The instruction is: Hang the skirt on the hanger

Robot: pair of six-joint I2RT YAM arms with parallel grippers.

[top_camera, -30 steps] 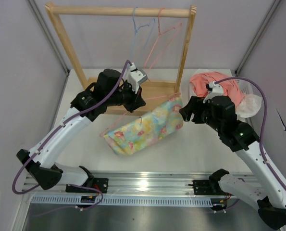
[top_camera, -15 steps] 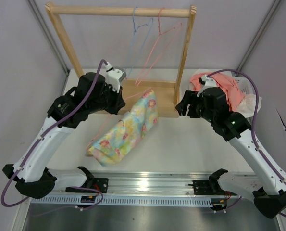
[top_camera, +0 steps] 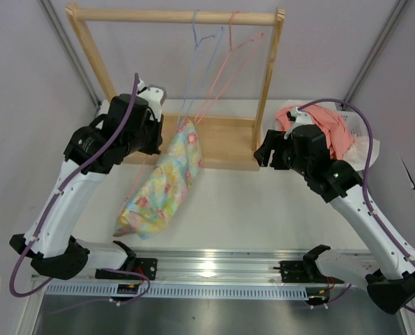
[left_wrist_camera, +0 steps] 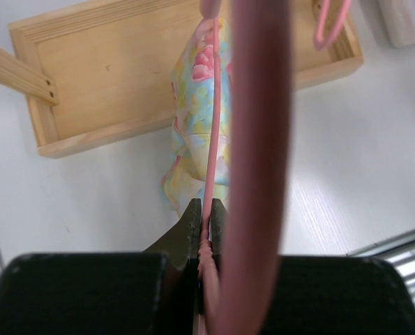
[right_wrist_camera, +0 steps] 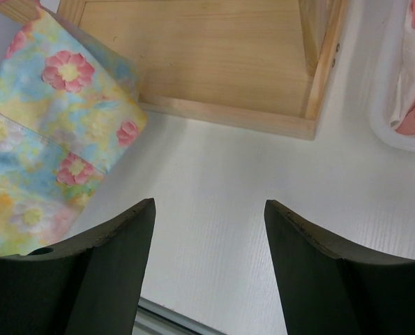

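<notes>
The skirt (top_camera: 167, 174), pastel yellow, blue and green with pink flowers, hangs on the thin pink hanger (left_wrist_camera: 214, 105) and trails down to the table at the left front. My left gripper (top_camera: 153, 136) is shut on the hanger's wire, in front of the wooden rack's base. In the left wrist view the jaws (left_wrist_camera: 207, 206) pinch the wire, with the skirt (left_wrist_camera: 193, 118) hanging below. My right gripper (top_camera: 261, 152) is open and empty, right of the skirt, near the rack's right post. In the right wrist view (right_wrist_camera: 208, 209) the skirt (right_wrist_camera: 47, 125) shows at the left.
A wooden rack (top_camera: 179, 15) with a tray base (top_camera: 224, 136) stands at the back. A light blue hanger (top_camera: 195, 42) and another pink hanger (top_camera: 234, 52) hang on its rod. A coral-pink garment (top_camera: 319, 122) lies in a white basket (top_camera: 364, 150) at the right.
My left arm has swung left and back with the hanger, and the skirt has gone with it and turned more edge-on. My right gripper has drawn back slightly.
</notes>
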